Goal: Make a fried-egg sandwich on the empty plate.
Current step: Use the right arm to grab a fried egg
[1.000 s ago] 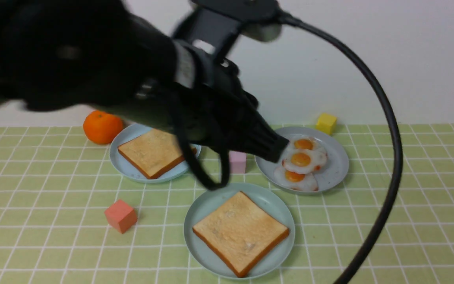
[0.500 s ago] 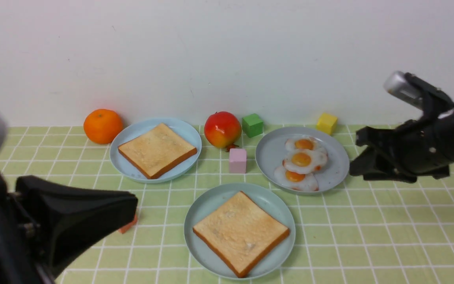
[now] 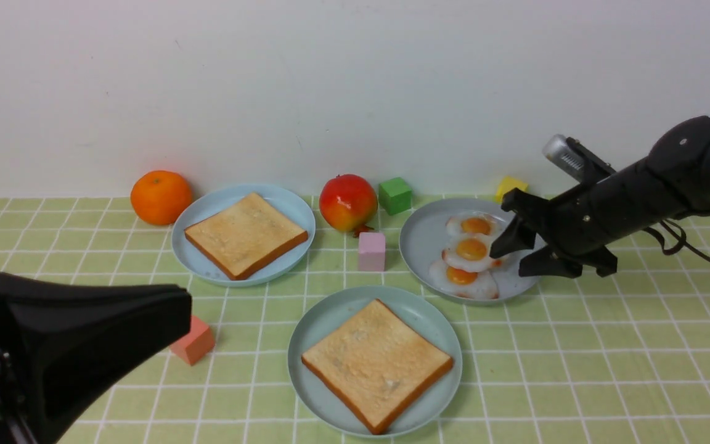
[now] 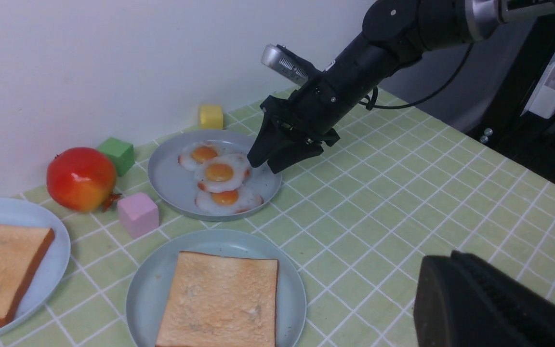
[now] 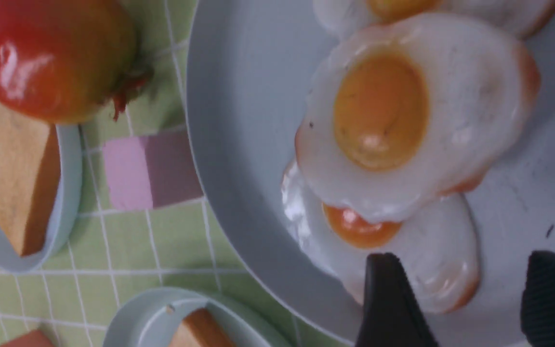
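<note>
The teal-green plate [image 3: 324, 314] sits nearest me with one toast slice [image 3: 376, 364] lying on it. A second toast slice [image 3: 244, 234] lies on the sky-blue plate [image 3: 198, 259] at the back left. On the grey plate [image 3: 420, 231] three eggs overlap, the lobed fried egg [image 3: 475, 250] [image 5: 403, 120] in the middle. My right gripper [image 3: 510, 262] [image 5: 465, 260] hovers open at that plate's right side, jaws straddling the edge of the nearest smooth egg [image 5: 427, 260], holding nothing. My left gripper [image 3: 182, 314] [image 4: 431, 265] is shut and empty at the front left.
An orange [image 3: 161, 197], a red fruit [image 3: 347, 201], a green cube [image 3: 395, 195] and a yellow cube [image 3: 509, 184] line the back wall. A pink cube [image 3: 371, 251] stands between the plates. A salmon cube [image 3: 198, 342] sits beside the left gripper.
My left arm pulled back from the middle of my view to the front left. My right arm came in from the right to the grey plate and its jaws opened.
</note>
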Controlling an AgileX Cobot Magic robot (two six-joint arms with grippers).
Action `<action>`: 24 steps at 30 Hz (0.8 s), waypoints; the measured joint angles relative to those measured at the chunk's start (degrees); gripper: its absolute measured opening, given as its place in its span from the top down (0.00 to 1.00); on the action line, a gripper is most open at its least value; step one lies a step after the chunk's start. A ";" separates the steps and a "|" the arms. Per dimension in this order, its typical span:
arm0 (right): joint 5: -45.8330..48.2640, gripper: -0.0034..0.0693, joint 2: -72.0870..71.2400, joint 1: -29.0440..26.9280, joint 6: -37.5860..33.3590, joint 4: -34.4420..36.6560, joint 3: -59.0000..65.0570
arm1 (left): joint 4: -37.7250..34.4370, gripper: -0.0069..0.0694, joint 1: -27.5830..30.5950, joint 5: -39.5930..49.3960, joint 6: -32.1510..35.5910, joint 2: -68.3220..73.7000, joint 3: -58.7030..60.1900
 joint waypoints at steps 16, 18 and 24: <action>-2.96 0.42 3.33 -0.47 0.06 1.69 -1.95 | -2.27 0.93 0.00 0.00 0.00 0.00 0.00; -3.15 0.42 3.55 -0.47 0.06 2.04 -1.95 | -2.61 0.93 0.00 0.00 0.00 0.00 0.00; -5.44 0.42 4.16 -0.47 -0.87 2.51 -2.01 | -3.06 0.93 0.00 0.00 0.00 0.00 0.00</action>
